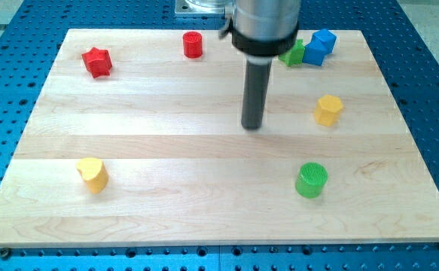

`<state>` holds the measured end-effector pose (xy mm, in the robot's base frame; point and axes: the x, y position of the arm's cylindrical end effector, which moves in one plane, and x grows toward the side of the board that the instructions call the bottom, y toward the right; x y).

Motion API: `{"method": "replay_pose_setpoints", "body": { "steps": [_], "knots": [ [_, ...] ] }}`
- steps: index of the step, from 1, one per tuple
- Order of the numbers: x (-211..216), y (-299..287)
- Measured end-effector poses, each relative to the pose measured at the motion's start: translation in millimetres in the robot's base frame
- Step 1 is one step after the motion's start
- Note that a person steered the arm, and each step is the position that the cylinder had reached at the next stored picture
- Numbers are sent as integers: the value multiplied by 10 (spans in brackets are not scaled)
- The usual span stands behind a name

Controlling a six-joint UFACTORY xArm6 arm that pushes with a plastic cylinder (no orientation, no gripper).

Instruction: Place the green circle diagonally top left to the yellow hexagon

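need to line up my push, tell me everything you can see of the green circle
The green circle, a short ridged plastic-looking cylinder, stands upright on its flat base on the pale wooden board, low on the view's right. Its side wall shows fine vertical ribs; its round top looks flat. Nothing touches it. The yellow hexagon block sits apart, above it toward the view's top. My tip is up and to the view's left of it, well clear.

Pale wooden board (166, 150) on a blue perforated table (422, 45), evenly lit, grey metal mount (193, 7) at the view's top
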<state>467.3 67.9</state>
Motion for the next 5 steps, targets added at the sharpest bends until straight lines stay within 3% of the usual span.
{"method": "replay_pose_setpoints", "body": {
  "steps": [1, 2, 3, 4, 5],
  "knots": [
    [527, 1462],
    [1157, 1325],
    [1018, 218],
    [292, 89],
    [334, -102]
  ]
}}
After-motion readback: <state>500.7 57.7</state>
